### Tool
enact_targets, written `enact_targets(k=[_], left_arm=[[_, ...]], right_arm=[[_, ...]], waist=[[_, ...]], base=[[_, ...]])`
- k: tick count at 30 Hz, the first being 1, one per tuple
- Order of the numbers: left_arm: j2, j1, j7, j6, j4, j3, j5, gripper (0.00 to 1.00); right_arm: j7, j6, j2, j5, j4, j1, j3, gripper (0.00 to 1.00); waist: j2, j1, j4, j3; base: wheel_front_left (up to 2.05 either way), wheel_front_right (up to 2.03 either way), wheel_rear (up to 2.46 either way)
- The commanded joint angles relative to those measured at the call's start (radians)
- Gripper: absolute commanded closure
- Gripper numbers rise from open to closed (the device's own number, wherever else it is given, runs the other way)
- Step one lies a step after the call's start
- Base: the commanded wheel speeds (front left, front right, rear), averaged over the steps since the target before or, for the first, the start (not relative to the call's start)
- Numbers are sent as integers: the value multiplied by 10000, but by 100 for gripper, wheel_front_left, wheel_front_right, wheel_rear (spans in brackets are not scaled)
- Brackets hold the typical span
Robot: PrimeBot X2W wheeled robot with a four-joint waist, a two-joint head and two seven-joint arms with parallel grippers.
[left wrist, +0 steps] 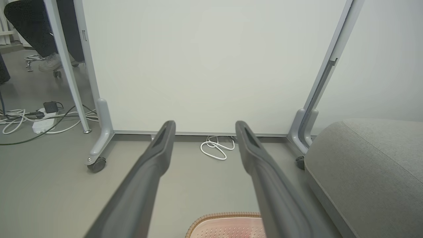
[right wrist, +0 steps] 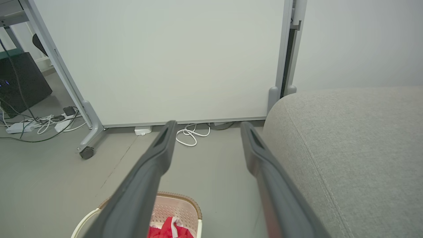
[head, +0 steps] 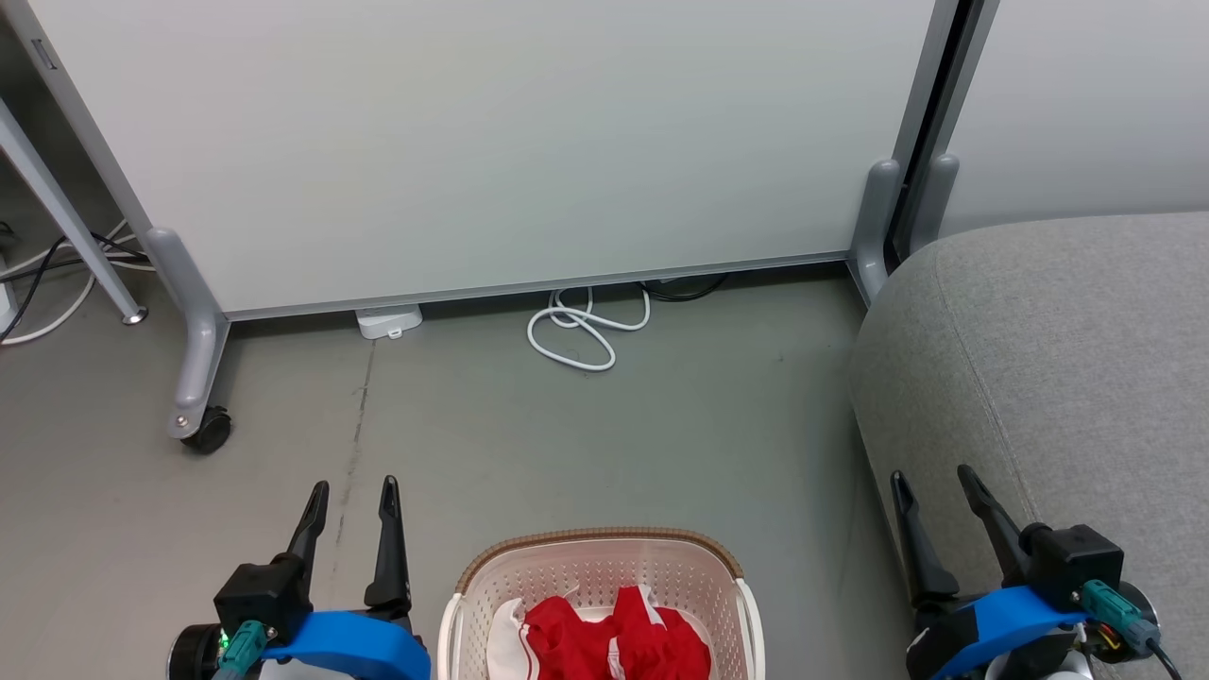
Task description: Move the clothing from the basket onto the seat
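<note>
Nearest the robot, the basket (head: 604, 536) stands on the grey floor between the two arms, with the red clothing (head: 614, 642) crumpled inside it. The left gripper (head: 354, 485) hangs to the basket's left and the right gripper (head: 931, 474) to its right, by the rounded edge of the seat (head: 1067, 378), each with its fingers spread wide and nothing between them. Farther off, a coiled white cable (head: 581, 332) lies at the foot of a pale wheeled partition (head: 491, 142).
</note>
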Motion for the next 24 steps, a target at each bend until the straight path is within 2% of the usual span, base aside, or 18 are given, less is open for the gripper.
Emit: enact_targets(k=[1,16,24], left_arm=[[20,-128,-52,8,19,4,-36,0],[32,11,-52,56,-19,67,-197,0],[30,-246,-49,25,356,50,-354,0]], right_arm=[[-44,22,-55,-39,23,-78,-21,0],[-59,22,-54,43,-3,-78,110,0],[31,22,-51,-25,-321,-323,331,0]], waist=[[0,1,-2,1],[0,1,-104,15],[0,1,-567,722]], base=[[0,0,0],[0,0,0],[0,0,0]])
